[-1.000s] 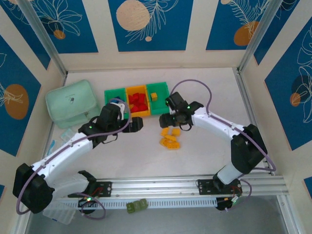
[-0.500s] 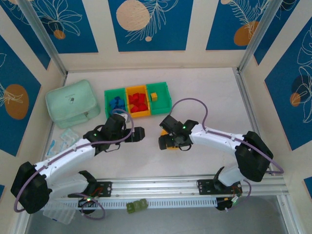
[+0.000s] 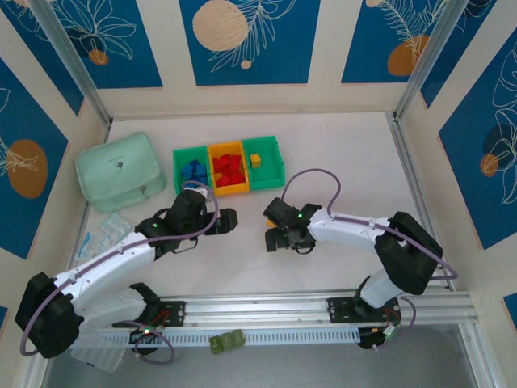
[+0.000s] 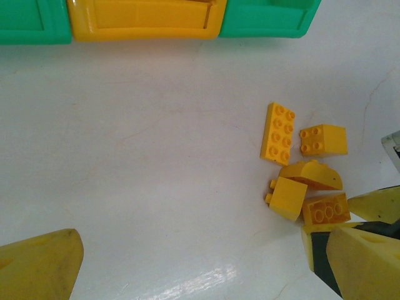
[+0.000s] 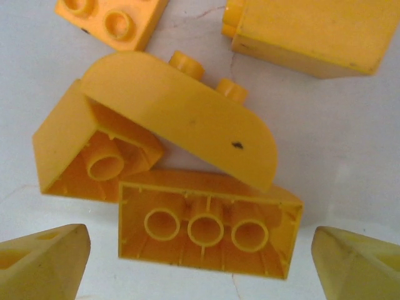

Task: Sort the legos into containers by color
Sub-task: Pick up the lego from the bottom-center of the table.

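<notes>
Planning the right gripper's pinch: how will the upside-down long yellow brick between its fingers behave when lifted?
The long yellow brick shows hollow tubes underneath, so it is probably stiff and light. Its smooth walls may slip a little. The curved brick seems to lean on it and will likely topple as it rises.

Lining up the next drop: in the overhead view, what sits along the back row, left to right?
mint-green pouch → left green bin with blue legos → orange bin with red legos → right green bin with a yellow lego
</notes>
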Robot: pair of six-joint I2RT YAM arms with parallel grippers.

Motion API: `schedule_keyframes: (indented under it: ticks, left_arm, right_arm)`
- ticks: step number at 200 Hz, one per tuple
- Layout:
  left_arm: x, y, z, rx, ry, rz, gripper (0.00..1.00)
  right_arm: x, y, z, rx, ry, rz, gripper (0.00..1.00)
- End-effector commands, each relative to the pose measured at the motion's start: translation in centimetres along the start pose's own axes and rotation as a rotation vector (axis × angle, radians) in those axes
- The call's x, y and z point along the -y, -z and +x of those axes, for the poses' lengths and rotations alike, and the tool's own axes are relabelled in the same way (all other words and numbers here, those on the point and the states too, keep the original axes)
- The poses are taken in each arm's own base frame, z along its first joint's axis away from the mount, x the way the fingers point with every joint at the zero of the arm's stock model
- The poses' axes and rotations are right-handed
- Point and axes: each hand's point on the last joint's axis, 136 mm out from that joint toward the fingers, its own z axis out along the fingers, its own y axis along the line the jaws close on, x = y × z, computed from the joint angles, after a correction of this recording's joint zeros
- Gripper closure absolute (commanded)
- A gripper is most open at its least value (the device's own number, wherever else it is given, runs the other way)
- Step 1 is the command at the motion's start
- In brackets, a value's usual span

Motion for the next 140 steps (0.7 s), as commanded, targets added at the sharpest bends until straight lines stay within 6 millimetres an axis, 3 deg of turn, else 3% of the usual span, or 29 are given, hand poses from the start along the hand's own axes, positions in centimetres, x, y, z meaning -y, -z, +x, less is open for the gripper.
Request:
schedule_keyframes:
  ticks: [1, 38, 83, 107, 140]
  left_arm:
    - [-0.4, 0.4, 0.2, 0.012, -0.001, -0.014, 0.01]
    - [-0.4, 0.3, 0.1, 0.009, -0.004, -0.02, 0.01]
    - [-0.3, 0.1, 0.2, 0.0, -0.005, -0.018, 0.01]
    - [-0.1, 0.2, 0.0, 0.004, -0.009, -0.014, 0.01]
    - [0.2, 0.5, -0.8, 0.016, -0.017, -0.016, 0.01]
  right_arm:
    - [-0.2, -0.4, -0.8, 0.016, -0.022, 0.002, 0.12]
    - [0.2, -1.3, -0.8, 0.003, -0.026, 0.011, 0.21]
    - [0.4, -1.3, -0.7, -0.001, -0.006, 0.021, 0.39]
    - [0.4, -0.7, -0.9, 0.011, 0.004, 0.015, 0.45]
    - [0.0, 1.7, -2.2, 0.064, 0.044, 0.008, 0.45]
